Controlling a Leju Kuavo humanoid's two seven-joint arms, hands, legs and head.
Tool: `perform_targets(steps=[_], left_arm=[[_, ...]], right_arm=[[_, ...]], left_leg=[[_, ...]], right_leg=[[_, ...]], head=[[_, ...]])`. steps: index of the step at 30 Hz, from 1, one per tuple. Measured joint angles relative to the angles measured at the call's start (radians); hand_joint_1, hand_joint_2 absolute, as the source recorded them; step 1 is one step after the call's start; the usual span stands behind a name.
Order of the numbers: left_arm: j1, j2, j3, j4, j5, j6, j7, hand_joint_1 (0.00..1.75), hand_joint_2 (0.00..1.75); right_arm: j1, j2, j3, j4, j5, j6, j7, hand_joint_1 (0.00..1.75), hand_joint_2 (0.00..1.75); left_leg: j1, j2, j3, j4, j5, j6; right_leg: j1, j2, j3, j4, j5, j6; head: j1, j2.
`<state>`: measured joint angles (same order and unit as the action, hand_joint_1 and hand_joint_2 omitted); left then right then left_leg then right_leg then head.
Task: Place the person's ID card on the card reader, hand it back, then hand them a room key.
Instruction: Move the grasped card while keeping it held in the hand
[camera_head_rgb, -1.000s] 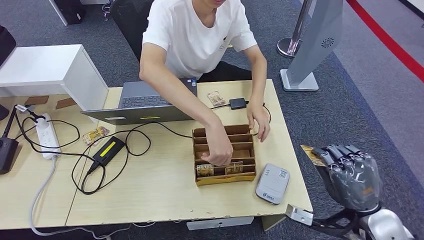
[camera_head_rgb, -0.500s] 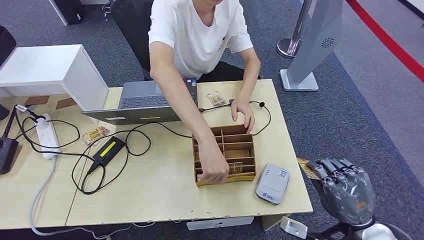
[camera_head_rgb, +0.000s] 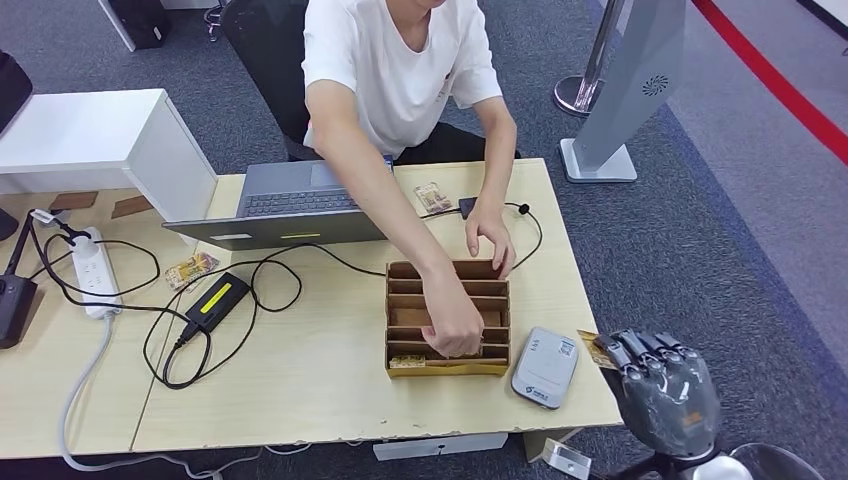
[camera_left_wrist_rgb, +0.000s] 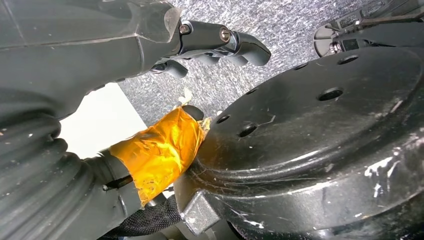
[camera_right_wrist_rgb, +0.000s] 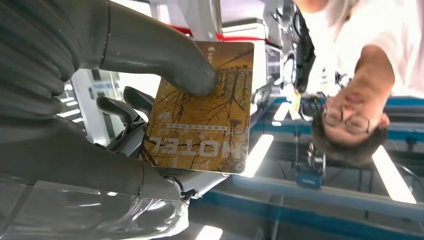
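A wooden desk (camera_head_rgb: 300, 390) carries one laptop (camera_head_rgb: 285, 205), one slotted box (camera_head_rgb: 446, 320) and one card reader (camera_head_rgb: 546, 366). Off its right edge, the right hand (camera_head_rgb: 662, 385) pinches one card (camera_right_wrist_rgb: 200, 110) reading "HOTEL". The left hand (camera_left_wrist_rgb: 75, 75) is open.

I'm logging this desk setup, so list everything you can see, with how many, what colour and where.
Hotel card: 1, golden brown, pinched in the right hand.
Card reader: 1, grey, near desk edge, right of the box.
Slotted box: 1, brown cardboard, mid desk, cards in its front slot.
Laptop: 1, grey, far side of the desk.
Power brick: 1, black with yellow label, left of the box.
Power strip: 1, white, desk's left end.
Desk: 1, light wood.
Person: 1, white shirt, seated opposite, both hands at the box.
Left hand: dark fingers, beside the robot's body.
Right hand: grey, off the desk's right corner.
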<state>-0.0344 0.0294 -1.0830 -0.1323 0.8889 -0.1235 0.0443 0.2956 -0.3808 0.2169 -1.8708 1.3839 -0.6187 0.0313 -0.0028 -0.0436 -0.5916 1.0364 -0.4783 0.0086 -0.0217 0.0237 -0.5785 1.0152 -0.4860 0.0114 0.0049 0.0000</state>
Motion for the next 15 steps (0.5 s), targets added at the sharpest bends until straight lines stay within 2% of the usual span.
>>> perform_targets(steps=[6, 15], left_arm=[[0.0, 0.0, 0.0, 0.0, 0.004, 0.003, -0.003, 0.0, 1.75], [0.0, 0.0, -0.005, 0.0, 0.007, 0.008, -0.004, 0.0, 1.75]], right_arm=[[-0.001, 0.038, 0.044, 0.118, 0.007, -0.017, 0.045, 1.75, 1.75], [-0.012, 0.08, 0.083, 0.278, -0.049, -0.026, 0.067, 1.75, 1.75]], left_leg=[[0.0, 0.0, 0.0, 0.0, 0.0, 0.0], [0.0, 0.0, 0.0, 0.0, 0.0, 0.0]], right_leg=[[0.0, 0.0, 0.0, 0.0, 0.0, 0.0], [0.0, 0.0, 0.0, 0.0, 0.0, 0.0]], head=[[0.0, 0.0], [0.0, 0.0]])
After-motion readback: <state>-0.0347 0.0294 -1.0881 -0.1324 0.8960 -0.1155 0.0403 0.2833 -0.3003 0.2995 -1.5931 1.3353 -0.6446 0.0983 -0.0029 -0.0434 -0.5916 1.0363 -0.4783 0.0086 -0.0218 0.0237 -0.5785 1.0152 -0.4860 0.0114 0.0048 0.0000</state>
